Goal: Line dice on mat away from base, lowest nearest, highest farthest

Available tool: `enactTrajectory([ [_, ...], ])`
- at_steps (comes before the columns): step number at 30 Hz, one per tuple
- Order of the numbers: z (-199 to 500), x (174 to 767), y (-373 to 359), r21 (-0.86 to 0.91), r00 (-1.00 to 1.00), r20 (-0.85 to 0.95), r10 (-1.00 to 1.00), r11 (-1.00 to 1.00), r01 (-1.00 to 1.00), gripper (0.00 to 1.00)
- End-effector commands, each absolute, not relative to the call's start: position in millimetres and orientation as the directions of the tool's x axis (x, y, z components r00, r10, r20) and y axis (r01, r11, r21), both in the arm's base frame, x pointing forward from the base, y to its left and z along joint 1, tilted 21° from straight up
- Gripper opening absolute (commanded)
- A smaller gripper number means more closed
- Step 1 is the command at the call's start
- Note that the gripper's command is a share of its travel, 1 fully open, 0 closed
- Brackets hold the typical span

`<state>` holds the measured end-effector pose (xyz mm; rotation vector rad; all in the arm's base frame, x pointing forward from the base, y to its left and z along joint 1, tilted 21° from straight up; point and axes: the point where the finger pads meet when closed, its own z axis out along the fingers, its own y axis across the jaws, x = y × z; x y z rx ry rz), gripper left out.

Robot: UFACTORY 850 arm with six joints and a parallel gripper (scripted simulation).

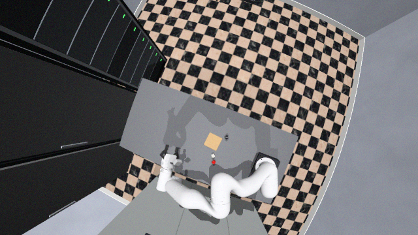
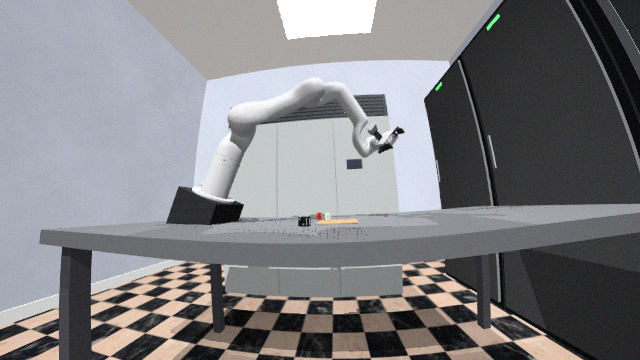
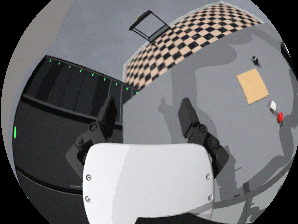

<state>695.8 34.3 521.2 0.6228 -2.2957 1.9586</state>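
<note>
A tan mat (image 1: 213,141) lies flat near the middle of the grey table; it also shows in the side view (image 2: 338,221) and the wrist view (image 3: 253,87). A black die (image 1: 226,136) sits on the table just beyond the mat's right corner, off the mat. A white die (image 1: 212,155) and a red die (image 1: 213,162) sit close together on the table, off the mat, on its near side. My gripper (image 1: 173,160) (image 2: 387,137) is open and empty, raised high above the table's left part, far from the dice.
The arm's black base (image 1: 266,164) stands at the table's right near edge. Tall dark cabinets (image 1: 59,81) line the left side. The table edge runs close below the red die.
</note>
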Motion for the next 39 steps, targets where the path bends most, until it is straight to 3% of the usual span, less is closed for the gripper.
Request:
enactTrajectory([
  [1,522.3,695.9,33.6,-0.935,-0.917,0.299,-0.264,0.112,-0.336,1.00],
  [20,458.0,705.6,-99.3,-0.937,-0.903,0.113,-0.415,0.259,-0.236,1.00],
  [28,396.0,671.1,-172.0,-0.875,-0.884,-0.034,-0.467,0.441,-0.199,1.00],
  [39,340.0,618.7,-208.9,-0.767,-0.879,-0.158,-0.451,0.616,-0.178,1.00],
])
